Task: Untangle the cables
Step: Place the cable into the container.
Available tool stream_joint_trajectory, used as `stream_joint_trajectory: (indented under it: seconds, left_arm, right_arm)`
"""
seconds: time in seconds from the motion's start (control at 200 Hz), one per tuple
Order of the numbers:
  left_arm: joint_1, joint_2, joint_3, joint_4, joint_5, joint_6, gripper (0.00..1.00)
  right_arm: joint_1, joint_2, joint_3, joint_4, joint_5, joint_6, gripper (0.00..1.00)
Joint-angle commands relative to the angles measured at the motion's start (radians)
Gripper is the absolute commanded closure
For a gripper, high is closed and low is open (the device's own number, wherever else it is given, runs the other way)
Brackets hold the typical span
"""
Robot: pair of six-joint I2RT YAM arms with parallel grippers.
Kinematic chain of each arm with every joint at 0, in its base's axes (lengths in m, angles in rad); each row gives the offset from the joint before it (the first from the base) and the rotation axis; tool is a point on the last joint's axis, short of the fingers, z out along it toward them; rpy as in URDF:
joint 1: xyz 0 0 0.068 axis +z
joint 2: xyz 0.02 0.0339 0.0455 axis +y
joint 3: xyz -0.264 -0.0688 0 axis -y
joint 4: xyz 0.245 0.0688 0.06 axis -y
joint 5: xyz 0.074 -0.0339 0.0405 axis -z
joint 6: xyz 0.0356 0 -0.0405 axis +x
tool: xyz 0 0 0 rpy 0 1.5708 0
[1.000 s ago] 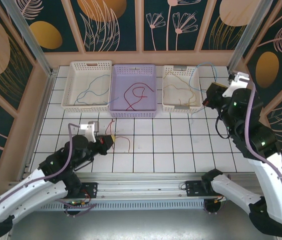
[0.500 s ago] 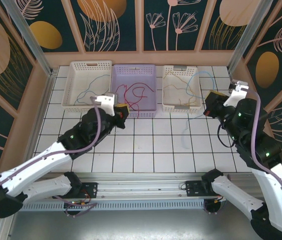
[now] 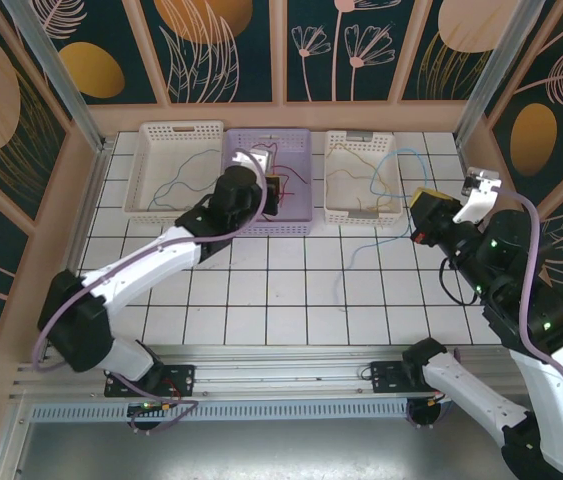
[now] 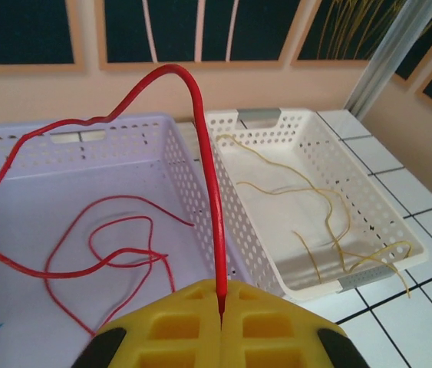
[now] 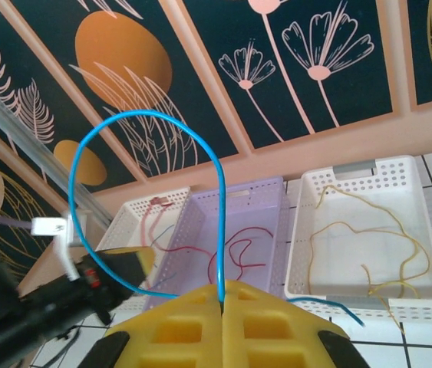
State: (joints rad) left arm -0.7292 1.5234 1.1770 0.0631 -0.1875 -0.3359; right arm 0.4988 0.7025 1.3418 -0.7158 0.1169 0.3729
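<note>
Over the lilac basket [image 3: 286,227], left hand [image 4: 221,295] clamped on upright red cable [image 4: 209,161]; right hand [image 5: 221,295] likewise on blue cable [image 5: 220,238].

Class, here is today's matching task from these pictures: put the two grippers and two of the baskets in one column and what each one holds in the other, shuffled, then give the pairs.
Column A
1. left gripper
2. right gripper
3. lilac basket
4. right-hand white basket

Column B
a. yellow-tan wires lying inside
b. shut on a blue wire
c. loose red wires lying inside
d. shut on a red wire

Pairs: 1-d, 2-b, 3-c, 4-a
</note>
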Motion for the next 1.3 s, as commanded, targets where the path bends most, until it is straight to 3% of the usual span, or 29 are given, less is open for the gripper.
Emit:
stream_joint_trajectory:
  seconds: [0.0, 0.505, 1.076, 1.191, 1.296]
  left_arm:
    - [0.008, 0.089, 0.056, 0.051, 0.048, 0.023, 1.00]
    - [0.056, 0.401, 0.178, 0.070, 0.076, 0.014, 1.00]
    - [0.067, 0.396, 0.215, 0.027, 0.090, 0.018, 0.59]
    - [0.068, 0.365, 0.238, -0.002, 0.090, 0.033, 0.43]
    - [0.073, 0.334, 0.267, -0.036, 0.087, 0.049, 0.35]
  right_arm:
    - [-0.005, -0.015, 0.035, -0.008, -0.044, 0.011, 1.00]
    - [-0.005, -0.015, 0.099, -0.054, -0.136, 0.000, 1.00]
    - [-0.006, -0.018, 0.083, -0.048, -0.154, 0.010, 1.00]
    - [-0.005, -0.013, 0.089, -0.041, -0.161, 0.013, 1.00]
    - [-0.006, 0.001, 0.095, -0.032, -0.176, 0.015, 1.00]
